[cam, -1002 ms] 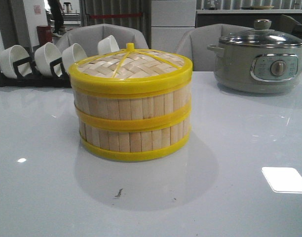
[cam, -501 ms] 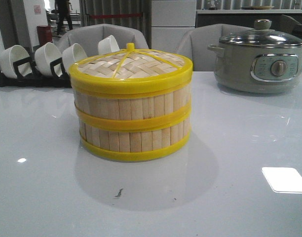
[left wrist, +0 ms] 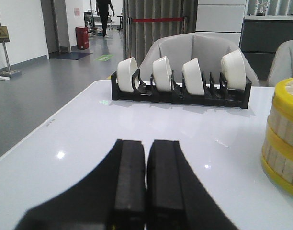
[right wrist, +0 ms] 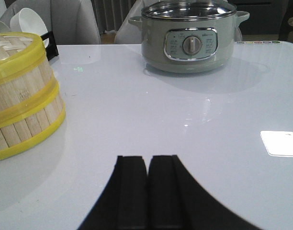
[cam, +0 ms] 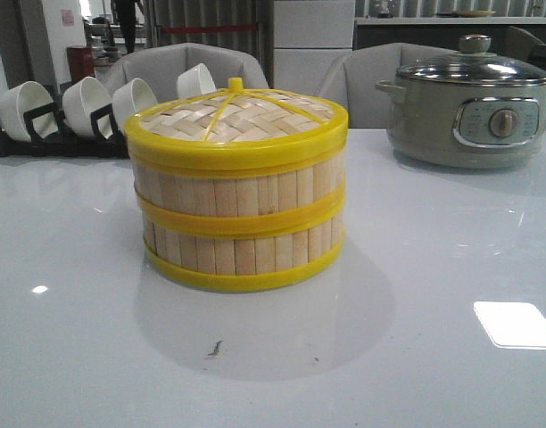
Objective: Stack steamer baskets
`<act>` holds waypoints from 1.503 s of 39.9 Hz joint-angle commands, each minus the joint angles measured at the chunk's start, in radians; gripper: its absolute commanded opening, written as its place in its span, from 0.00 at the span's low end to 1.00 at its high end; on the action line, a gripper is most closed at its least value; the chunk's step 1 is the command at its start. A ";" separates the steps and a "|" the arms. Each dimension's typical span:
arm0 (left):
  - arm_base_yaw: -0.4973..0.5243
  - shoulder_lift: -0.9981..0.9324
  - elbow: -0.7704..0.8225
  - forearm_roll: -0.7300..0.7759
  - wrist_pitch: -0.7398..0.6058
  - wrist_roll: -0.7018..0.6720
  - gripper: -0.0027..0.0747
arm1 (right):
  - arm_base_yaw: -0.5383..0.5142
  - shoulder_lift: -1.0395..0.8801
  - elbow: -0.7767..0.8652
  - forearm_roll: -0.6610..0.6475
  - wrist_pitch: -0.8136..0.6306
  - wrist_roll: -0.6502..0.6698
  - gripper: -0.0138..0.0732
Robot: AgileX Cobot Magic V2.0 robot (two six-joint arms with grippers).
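Already stacked: 2 steamer baskets (cam: 236, 214), lidded, mid-table.
My left gripper (left wrist: 146, 182) and right gripper (right wrist: 147, 191) flank them, well apart, pinched closed, empty.

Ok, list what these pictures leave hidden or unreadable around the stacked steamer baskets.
- Inside of the steamer baskets: front view, covered by the woven lid.
- Their far side: both wrist views, cut off by the picture edge.
- Electric pot panel print: right wrist view, too small to read.
- Left hand and right hand: absent from the front view; shut and empty in the wrist views.
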State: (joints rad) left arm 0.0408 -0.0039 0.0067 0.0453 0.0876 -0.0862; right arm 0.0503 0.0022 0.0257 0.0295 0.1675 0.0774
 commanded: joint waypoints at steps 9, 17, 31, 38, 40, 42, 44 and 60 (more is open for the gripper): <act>-0.006 -0.012 0.000 0.000 -0.088 -0.010 0.14 | 0.001 -0.034 -0.011 0.002 -0.046 0.001 0.18; -0.006 -0.012 0.000 0.000 -0.088 -0.010 0.14 | 0.001 -0.034 -0.011 0.002 -0.048 0.001 0.18; -0.006 -0.012 0.000 0.000 -0.088 -0.010 0.14 | 0.001 -0.034 -0.011 0.003 -0.104 0.001 0.18; -0.006 -0.012 0.000 0.000 -0.088 -0.010 0.14 | 0.001 -0.034 -0.011 0.003 -0.155 0.001 0.18; -0.006 -0.012 0.000 0.000 -0.088 -0.010 0.14 | 0.001 -0.034 -0.011 0.003 -0.156 0.001 0.18; -0.006 -0.012 0.000 0.000 -0.088 -0.010 0.14 | 0.001 -0.034 -0.011 0.002 -0.156 0.001 0.18; -0.006 -0.012 0.000 0.000 -0.088 -0.010 0.14 | 0.001 -0.034 -0.011 0.002 -0.156 0.001 0.18; -0.006 -0.012 0.000 0.000 -0.088 -0.010 0.14 | 0.001 -0.034 -0.011 0.000 -0.146 0.001 0.18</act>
State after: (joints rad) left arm 0.0408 -0.0039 0.0067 0.0460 0.0892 -0.0866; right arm 0.0503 -0.0102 0.0305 0.0358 0.1076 0.0774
